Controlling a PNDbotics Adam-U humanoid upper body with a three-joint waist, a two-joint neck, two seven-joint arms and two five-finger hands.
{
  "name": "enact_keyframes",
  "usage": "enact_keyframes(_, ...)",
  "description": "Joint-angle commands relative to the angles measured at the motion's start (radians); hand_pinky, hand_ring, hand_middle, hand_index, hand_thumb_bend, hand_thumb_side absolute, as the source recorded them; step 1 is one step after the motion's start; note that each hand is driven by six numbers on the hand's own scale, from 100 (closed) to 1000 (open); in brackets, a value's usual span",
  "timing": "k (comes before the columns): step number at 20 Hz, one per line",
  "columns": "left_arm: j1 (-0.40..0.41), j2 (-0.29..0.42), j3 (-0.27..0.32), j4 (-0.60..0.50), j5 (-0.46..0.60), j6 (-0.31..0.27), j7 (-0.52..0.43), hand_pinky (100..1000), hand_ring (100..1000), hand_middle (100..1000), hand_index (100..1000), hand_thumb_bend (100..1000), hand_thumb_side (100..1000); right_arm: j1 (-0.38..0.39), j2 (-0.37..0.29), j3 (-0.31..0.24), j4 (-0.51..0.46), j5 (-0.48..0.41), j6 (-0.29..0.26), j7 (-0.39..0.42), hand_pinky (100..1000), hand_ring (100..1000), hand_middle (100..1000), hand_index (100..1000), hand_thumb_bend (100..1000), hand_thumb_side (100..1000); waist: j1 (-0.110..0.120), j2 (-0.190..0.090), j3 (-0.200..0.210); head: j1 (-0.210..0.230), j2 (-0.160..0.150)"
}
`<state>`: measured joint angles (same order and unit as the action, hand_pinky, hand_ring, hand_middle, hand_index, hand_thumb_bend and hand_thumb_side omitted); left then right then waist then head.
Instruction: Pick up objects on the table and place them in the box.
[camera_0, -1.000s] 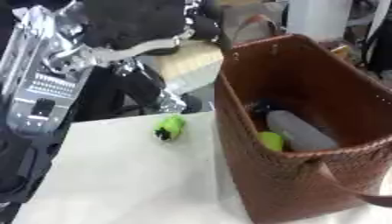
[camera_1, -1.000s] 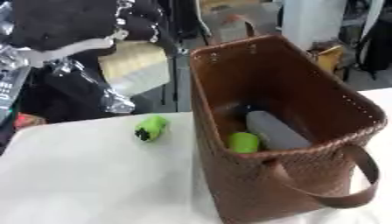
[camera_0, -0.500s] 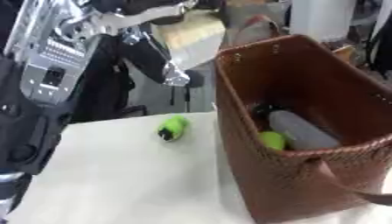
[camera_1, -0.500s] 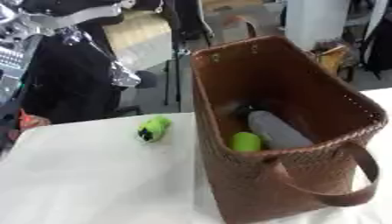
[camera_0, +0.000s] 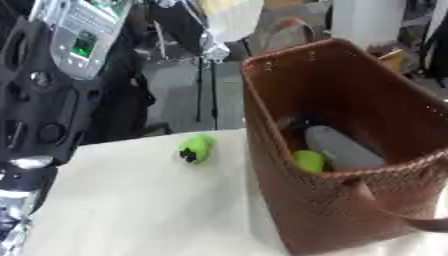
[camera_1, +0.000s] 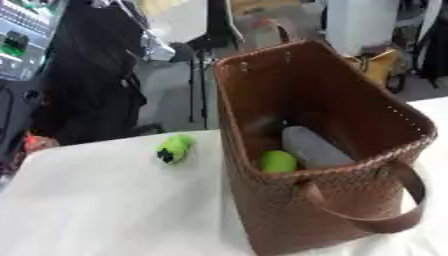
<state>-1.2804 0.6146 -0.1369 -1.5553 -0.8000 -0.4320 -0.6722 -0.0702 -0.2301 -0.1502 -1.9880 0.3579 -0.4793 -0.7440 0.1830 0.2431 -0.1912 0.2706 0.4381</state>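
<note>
A small green object with a black end lies on the white table, just left of the brown woven basket. Inside the basket rest a green round item and a grey oblong item. My left arm, black with a silver panel, rises along the left edge. Of my left hand only a small silver part shows near the top, high above the table and up-right of the green object. My right hand is out of sight.
The basket's loop handle hangs over its near wall. Behind the table's far edge stand dark stands and chairs. Bare tabletop stretches in front of the green object.
My left arm and hand have risen, from just above the green object towards the top edge. The green object and the basket have stayed put.
</note>
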Motion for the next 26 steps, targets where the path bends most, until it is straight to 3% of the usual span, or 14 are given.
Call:
enact_keyframes(1,-0.048,-0.006,0.018,0.041,0.002,-0.209,-0.163,225,481,535,450,420,280,-0.01,-0.024,0.004,-0.012,-0.01,-0.048,-0.04,832,763,700,777,100,993,-0.006,-0.014,-0.003,0.009,-0.005)
enact_keyframes(8,-0.111,-0.088,0.039,0.172,0.005,-0.267,-0.052,100,446,507,445,356,199,-0.027,-0.031,0.014,-0.012,-0.023,-0.049,-0.025,833,764,701,778,100,992,0.004,-0.004,-0.024,0.03,-0.022)
enact_keyframes(15,-0.127,-0.127,0.047,0.299,-0.058,-0.293,0.132,100,399,474,440,305,119,-0.042,-0.038,0.017,-0.012,-0.039,-0.046,-0.011,833,764,703,781,100,989,0.014,0.003,-0.04,0.032,-0.041)
enact_keyframes(20,-0.129,-0.144,0.032,0.354,-0.083,-0.302,0.243,100,391,467,439,274,110,-0.048,-0.043,0.017,-0.012,-0.05,-0.047,-0.002,834,764,703,780,100,989,0.018,0.005,-0.049,0.034,-0.047)
enact_keyframes(24,-0.119,-0.165,0.033,0.418,-0.105,-0.294,0.306,100,372,449,438,123,112,-0.055,-0.046,0.019,-0.012,-0.058,-0.049,0.003,834,765,703,781,100,991,0.023,0.008,-0.064,0.04,-0.056)
enact_keyframes(26,-0.118,-0.179,0.039,0.464,-0.111,-0.291,0.339,100,352,431,434,100,127,-0.058,-0.046,0.019,-0.012,-0.061,-0.05,0.006,834,765,703,781,100,990,0.025,0.01,-0.071,0.043,-0.06)
